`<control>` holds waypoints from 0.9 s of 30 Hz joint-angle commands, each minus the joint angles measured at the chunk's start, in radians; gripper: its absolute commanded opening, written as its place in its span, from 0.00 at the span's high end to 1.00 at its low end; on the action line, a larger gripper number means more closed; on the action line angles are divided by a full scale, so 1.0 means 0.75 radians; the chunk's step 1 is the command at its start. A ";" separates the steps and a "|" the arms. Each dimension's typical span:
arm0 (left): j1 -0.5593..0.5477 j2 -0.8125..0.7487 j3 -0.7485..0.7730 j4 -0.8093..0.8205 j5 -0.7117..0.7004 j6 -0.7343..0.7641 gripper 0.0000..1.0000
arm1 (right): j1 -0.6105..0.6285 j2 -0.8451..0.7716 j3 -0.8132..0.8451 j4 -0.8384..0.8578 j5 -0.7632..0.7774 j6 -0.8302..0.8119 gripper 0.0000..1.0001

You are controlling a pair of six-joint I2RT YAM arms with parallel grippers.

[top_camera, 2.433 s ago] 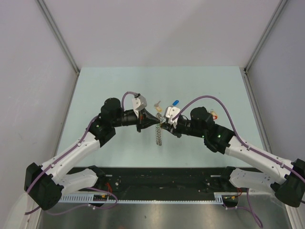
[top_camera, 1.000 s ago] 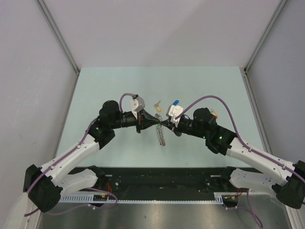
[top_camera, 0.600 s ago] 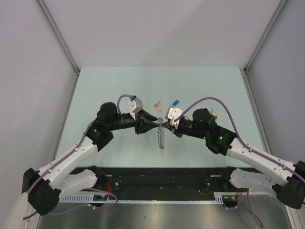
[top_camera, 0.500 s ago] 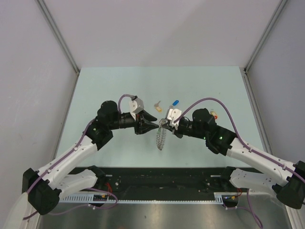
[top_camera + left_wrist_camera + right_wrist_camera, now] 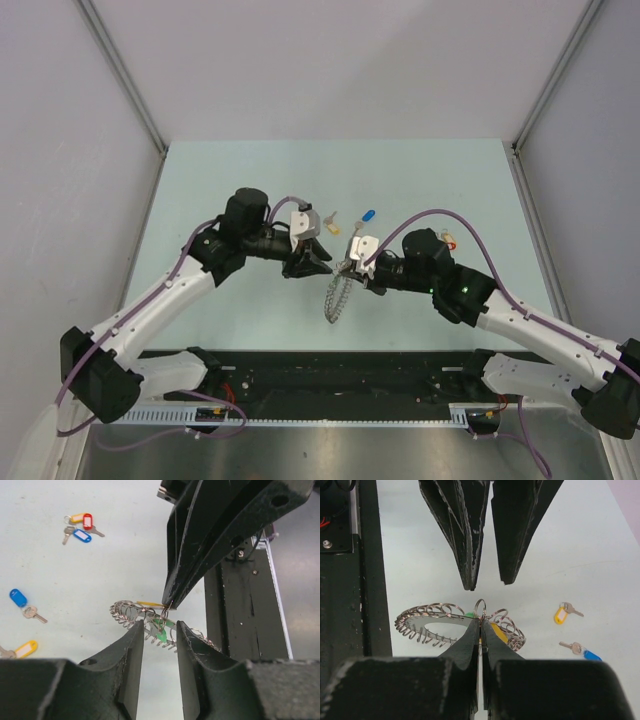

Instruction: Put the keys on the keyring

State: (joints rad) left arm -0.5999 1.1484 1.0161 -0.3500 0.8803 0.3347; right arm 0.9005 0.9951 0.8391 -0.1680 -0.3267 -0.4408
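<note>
The keyring (image 5: 337,295) dangles over the worktop (image 5: 220,180), one loop pinched in the tightly closed right pincer (image 5: 480,625). At its nine o'clock the left pincer (image 5: 488,585) stands partly open, empty. Beyond, at twelve, lie a yellow-tagged key (image 5: 331,217) and a blue-tagged key (image 5: 367,214). At two, a tagged bunch (image 5: 447,241) sits half behind the right arm.

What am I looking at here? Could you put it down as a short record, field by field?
place: pale green table, with two robot arms meeting over its middle
keyring: a wire ring fringed with small silver rings, gripped at a small loop
right pincer: shut on that loop of the keyring
left pincer: open, tips pointed at the loop, holding nothing
loose on the table: yellow-tagged key, blue-tagged key, small bunch of tagged keys
</note>
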 commanded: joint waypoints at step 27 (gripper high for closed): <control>-0.080 0.138 0.091 -0.186 0.113 0.159 0.82 | 0.041 0.017 0.104 -0.009 -0.057 -0.042 1.00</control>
State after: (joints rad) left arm -0.6502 1.2438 1.0447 -0.4587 0.9131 0.4267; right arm 0.9222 1.0115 0.8581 -0.2153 -0.3569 -0.4641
